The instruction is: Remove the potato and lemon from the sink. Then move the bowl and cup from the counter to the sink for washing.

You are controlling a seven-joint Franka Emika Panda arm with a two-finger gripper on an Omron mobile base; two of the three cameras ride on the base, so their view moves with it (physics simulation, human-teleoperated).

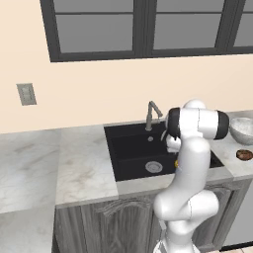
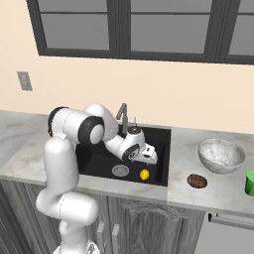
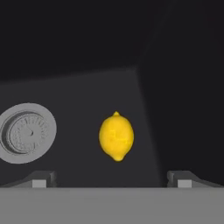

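The gripper (image 3: pixel 112 179) hangs inside the black sink (image 2: pixel 161 139) with its jaws spread wide and nothing between them; in the hand view the two fingertips (image 3: pixel 39 180) stand far apart at the bottom, and the lemon (image 3: pixel 116 136) lies on the basin floor ahead of them, about midway between the two, not touched by either; the round grey drain (image 3: pixel 25 133) sits to the lemon's left in that view, a little apart from it; from the right base view the lemon (image 2: pixel 144 174) rests near the front wall of the sink, just right of the drain (image 2: pixel 120 171), with the gripper (image 2: pixel 149 155) above and slightly behind it; the potato (image 2: pixel 197 181) lies on the counter (image 2: pixel 188 158) right of the sink, out of the basin; the bowl (image 2: pixel 221 155) stands upright on the counter behind and to the right of the potato; the green cup (image 2: pixel 250 182) stands at the right edge of that view, near the bowl; the faucet (image 1: pixel 152 113) rises behind the sink.
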